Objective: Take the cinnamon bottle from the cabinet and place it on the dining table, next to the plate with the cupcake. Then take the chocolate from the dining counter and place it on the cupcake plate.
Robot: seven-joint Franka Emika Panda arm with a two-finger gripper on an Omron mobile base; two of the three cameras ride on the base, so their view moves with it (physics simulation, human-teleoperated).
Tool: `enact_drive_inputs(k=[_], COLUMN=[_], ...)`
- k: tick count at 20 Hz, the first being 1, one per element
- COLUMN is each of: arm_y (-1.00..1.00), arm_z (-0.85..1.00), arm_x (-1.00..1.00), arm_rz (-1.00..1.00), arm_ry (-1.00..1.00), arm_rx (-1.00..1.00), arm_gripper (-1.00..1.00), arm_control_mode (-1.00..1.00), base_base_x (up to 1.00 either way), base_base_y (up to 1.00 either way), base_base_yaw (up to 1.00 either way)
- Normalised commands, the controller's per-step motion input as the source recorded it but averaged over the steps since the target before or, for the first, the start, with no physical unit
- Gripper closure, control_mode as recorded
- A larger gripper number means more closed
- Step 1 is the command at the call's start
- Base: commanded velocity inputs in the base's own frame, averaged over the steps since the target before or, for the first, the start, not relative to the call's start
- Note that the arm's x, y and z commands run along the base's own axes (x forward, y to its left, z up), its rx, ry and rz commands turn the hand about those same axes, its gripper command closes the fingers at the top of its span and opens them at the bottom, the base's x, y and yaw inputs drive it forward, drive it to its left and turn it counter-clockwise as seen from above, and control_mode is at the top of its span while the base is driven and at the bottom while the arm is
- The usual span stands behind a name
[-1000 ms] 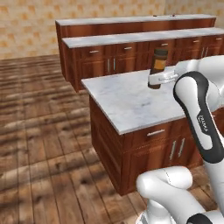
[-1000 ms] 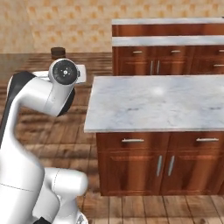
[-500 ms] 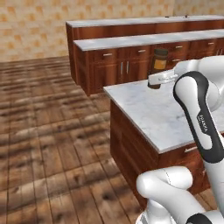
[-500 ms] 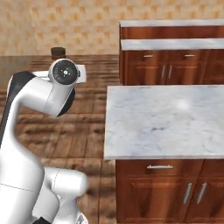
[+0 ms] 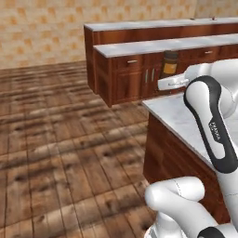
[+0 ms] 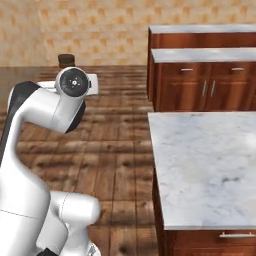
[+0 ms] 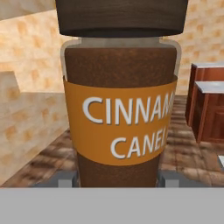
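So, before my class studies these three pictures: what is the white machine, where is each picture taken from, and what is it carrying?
It is a white robot arm on a driving base, in a rendered kitchen. Two cameras ride on the base behind the arm, one to its left and one to its right. The third sits on the hand and looks along the tool. That close-up shows a brown cinnamon bottle with an orange label and dark cap, upright and shut in the tool. The left base view shows the same bottle held in the air. Beside the arm is a marble-topped table; the part in view is bare. Wooden cabinets stand behind.
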Motion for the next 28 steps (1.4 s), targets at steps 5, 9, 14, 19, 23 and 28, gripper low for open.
enact_drive_inputs(k=[5, 9, 14, 19, 23, 28], arm_y=[0.0, 0.0, 0.0, 0.0, 0.0, 0.0], arm_z=[0.0, 0.0, 0.0, 0.0, 0.0, 0.0], arm_x=[0.0, 0.0, 0.0, 0.0, 0.0, 0.0], arm_rz=[0.0, 0.0, 0.0, 0.0, 0.0, 0.0], arm_ry=[0.0, 0.0, 0.0, 0.0, 0.0, 0.0], arm_rx=[0.0, 0.0, 0.0, 0.0, 0.0, 0.0], arm_gripper=[1.0, 1.0, 1.0, 1.0, 1.0, 1.0], arm_control_mode=[1.0, 1.0, 1.0, 1.0, 1.0, 1.0], base_base_x=[0.76, 0.85, 0.91, 0.94, 0.94, 0.94], base_base_y=[0.67, 0.55, 0.45, 0.32, 0.23, 0.21], base_base_yaw=[0.0, 0.0, 0.0, 0.0, 0.0, 0.0])
